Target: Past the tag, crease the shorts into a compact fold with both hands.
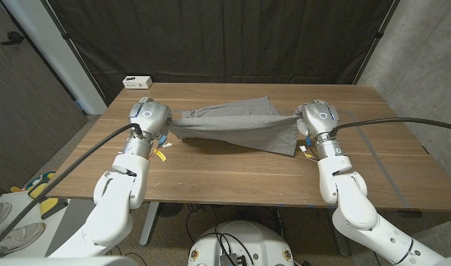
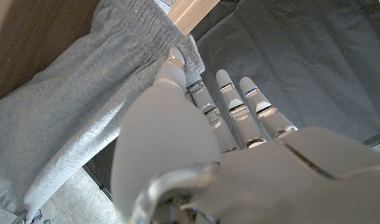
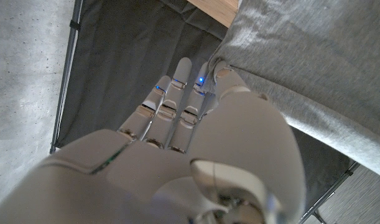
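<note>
Head view: both hands hold grey shorts (image 1: pixel 236 125) stretched above table (image 1: pixel 210 177).

We've got a wooden table (image 1: pixel 232 185) in front of a black curtain (image 1: pixel 232 37), a grey concrete wall (image 1: pixel 424 44) at right, and a small white box (image 1: pixel 136 80) on the table's far corner.

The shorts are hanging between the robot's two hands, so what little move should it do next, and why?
Probably carry the grey shorts forward and lower them, so the hanging half lays over onto the table. The left hand and right hand each pinch an end, the cloth is stretched and lifted between them, and some folds and wrinkles show.
</note>
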Robot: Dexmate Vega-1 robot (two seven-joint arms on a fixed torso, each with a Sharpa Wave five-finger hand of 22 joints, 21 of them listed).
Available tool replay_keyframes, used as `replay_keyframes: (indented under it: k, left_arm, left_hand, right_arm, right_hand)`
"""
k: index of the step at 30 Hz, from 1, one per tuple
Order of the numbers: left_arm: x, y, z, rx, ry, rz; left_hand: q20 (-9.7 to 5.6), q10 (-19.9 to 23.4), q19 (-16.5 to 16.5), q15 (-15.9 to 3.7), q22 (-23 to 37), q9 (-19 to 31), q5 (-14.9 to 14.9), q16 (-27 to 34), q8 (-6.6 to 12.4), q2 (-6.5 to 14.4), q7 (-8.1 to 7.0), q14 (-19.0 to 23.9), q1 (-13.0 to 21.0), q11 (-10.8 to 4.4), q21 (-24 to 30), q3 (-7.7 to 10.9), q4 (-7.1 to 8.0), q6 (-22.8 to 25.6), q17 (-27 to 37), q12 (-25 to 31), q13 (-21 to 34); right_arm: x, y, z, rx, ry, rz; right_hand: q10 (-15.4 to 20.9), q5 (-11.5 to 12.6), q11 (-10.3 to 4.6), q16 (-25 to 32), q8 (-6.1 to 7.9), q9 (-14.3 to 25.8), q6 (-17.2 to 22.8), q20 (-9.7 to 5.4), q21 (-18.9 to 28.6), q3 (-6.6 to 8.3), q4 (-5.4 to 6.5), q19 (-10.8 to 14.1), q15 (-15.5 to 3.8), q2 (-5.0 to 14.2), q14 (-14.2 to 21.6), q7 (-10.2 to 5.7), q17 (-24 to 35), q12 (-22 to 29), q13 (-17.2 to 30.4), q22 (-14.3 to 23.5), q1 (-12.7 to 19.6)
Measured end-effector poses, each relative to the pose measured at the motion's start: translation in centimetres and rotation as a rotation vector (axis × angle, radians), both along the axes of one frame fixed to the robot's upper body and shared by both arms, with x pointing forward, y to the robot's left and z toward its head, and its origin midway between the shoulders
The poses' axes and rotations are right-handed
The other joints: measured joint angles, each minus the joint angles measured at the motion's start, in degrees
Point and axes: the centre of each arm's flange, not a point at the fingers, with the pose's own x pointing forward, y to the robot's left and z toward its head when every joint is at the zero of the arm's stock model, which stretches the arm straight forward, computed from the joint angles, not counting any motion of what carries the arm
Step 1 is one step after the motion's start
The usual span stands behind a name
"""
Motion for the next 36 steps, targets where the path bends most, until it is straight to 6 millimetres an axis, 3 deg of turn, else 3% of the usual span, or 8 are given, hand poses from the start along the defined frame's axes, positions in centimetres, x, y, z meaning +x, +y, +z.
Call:
replay_keyframes:
  k: [3, 21, 31, 32, 36]
  left_arm:
    - [0.3, 0.3, 0.3, -0.006, -0.009, 0.003]
    - [2.2, 1.3, 1.7, -0.042, -0.020, 0.023]
    - [2.5, 1.4, 2.7, -0.046, -0.040, 0.028]
    - [2.4, 1.6, 2.8, -0.056, -0.050, 0.036]
    - [2.3, 1.7, 3.2, -0.055, -0.066, 0.042]
  left_hand:
    - [0.00, 0.00, 0.00, 0.00, 0.00, 0.00, -0.10, 0.00, 0.07, 0.00, 0.00, 0.00, 0.00, 0.00, 0.00, 0.00, 0.00, 0.00, 0.05, 0.00, 0.00]
    - [0.00, 0.00, 0.00, -0.21, 0.00, -0.22, -0.22, 0.00, 0.24, 0.00, -0.22, 0.23, 0.00, 0.00, 0.44, -0.01, 0.01, 0.22, 0.43, 0.47, 0.00]
    - [-0.21, 0.00, 0.21, -0.10, 0.00, -0.30, -0.44, 0.00, 0.23, -0.01, -0.22, 0.34, 0.01, 0.00, 0.44, -0.02, 0.02, 0.22, 0.43, 0.57, 0.00]
    - [-0.21, 0.00, 0.22, -0.10, 0.00, -0.30, -0.44, 0.00, 0.23, -0.01, -0.22, 0.34, 0.01, 0.00, 0.50, -0.02, 0.02, 0.22, 0.43, 0.57, 0.00]
    - [-0.44, 0.00, 0.44, -0.15, 0.00, -0.44, -0.55, 0.16, 0.22, -0.02, -0.38, 0.57, 0.02, 0.00, 0.78, -0.02, 0.02, 0.38, 0.69, 0.57, 0.00]
  right_arm:
    - [0.5, 0.1, 0.4, -0.003, -0.011, 0.008]
    - [4.2, 1.0, 3.3, -0.037, -0.050, 0.060]
    - [5.2, 1.5, 4.6, -0.051, -0.088, 0.081]
    - [5.8, 1.6, 5.6, -0.059, -0.105, 0.076]
    - [6.2, 1.8, 6.3, -0.067, -0.115, 0.081]
  right_hand:
    - [0.00, -0.01, 0.00, -0.11, -0.01, 0.00, 0.25, 0.00, 0.00, -0.08, 0.07, 0.00, 0.00, 0.00, 0.00, -0.59, 0.00, 0.02, 0.04, 0.00, 0.00]
    - [0.01, 0.19, 0.01, -0.44, 0.43, 0.00, 0.14, 0.00, 0.00, -0.33, 0.17, 0.00, -0.01, 0.01, 0.41, -0.71, 0.27, 0.44, 0.53, -0.01, 0.01]
    - [0.01, 0.40, 0.01, -0.44, 0.43, 0.00, 0.25, 0.00, 0.44, -0.46, 0.16, 0.00, -0.10, 0.09, 0.51, -1.01, 0.53, 0.44, 0.79, -0.01, 0.23]
    - [0.01, 0.40, 0.01, -0.44, 0.42, 0.00, 0.25, 0.00, 0.44, -0.46, 0.15, 0.00, -0.10, 0.00, 0.51, -1.01, 0.53, 0.44, 0.79, -0.01, 0.33]
    - [0.02, 0.40, 0.00, -0.84, 0.42, 0.00, 0.24, 0.00, 0.44, -0.56, 0.24, 0.00, 0.01, 0.02, 0.61, -1.01, 0.75, 0.61, 0.86, -0.01, 0.48]
